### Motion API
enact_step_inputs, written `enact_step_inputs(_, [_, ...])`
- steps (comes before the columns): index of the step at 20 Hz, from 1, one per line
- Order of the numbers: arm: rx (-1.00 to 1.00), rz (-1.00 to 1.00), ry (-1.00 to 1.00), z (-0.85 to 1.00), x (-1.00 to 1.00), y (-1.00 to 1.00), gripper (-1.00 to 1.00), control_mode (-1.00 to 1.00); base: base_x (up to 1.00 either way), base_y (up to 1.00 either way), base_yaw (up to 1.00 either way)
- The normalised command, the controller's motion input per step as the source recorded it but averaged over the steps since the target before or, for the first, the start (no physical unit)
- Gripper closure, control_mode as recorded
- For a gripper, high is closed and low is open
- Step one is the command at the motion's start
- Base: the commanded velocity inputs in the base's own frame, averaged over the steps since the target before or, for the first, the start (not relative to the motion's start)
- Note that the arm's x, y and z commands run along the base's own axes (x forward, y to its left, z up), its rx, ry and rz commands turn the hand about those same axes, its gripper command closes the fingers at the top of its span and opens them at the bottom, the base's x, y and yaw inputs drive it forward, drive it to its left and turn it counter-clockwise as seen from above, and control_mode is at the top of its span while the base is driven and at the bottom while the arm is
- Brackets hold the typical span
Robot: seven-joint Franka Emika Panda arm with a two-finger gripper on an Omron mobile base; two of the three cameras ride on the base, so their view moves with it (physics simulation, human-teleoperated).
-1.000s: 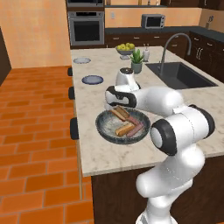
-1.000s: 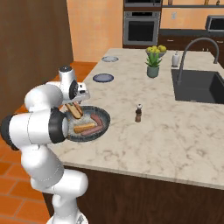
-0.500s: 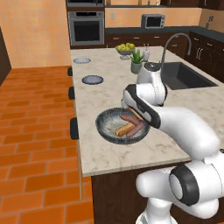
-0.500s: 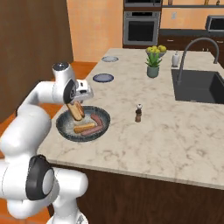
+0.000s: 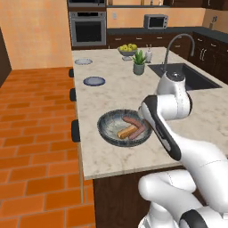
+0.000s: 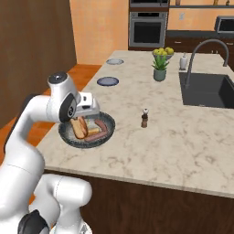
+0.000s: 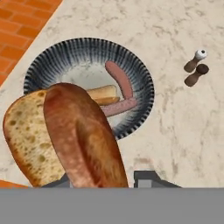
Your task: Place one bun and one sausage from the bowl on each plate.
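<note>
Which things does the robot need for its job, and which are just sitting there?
For the job: bowl, sausages, bun in the gripper, two plates.

Just sitting there: pepper mill, plant, fruit bowl, sink.

The bun (image 7: 74,135) sits between the claw (image 7: 107,179) fingertips

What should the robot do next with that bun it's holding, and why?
Probably carry it toward the nearer plate. The gripper has the bun lifted above the bowl, where two sausages and another bun remain, and both plates look bare.
</note>
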Motion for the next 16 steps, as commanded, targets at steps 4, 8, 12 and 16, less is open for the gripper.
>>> enact_step_inputs(4, [0.0, 0.0, -0.05, 0.0, -0.39, 0.0, 1.0, 1.0, -0.4, 0.25, -0.07])
enact_step_inputs(8, [0.0, 0.0, 0.0, 0.0, 0.0, 0.0, 1.0, 1.0, -0.62, 0.94, -0.31])
enact_step_inputs(12, [0.0, 0.0, 0.0, 0.0, 0.0, 0.0, 1.0, 1.0, -0.29, 1.0, -0.42])
enact_step_inputs(16, [0.0, 0.0, 0.0, 0.0, 0.0, 0.0, 1.0, 1.0, -0.09, 1.0, -0.43])
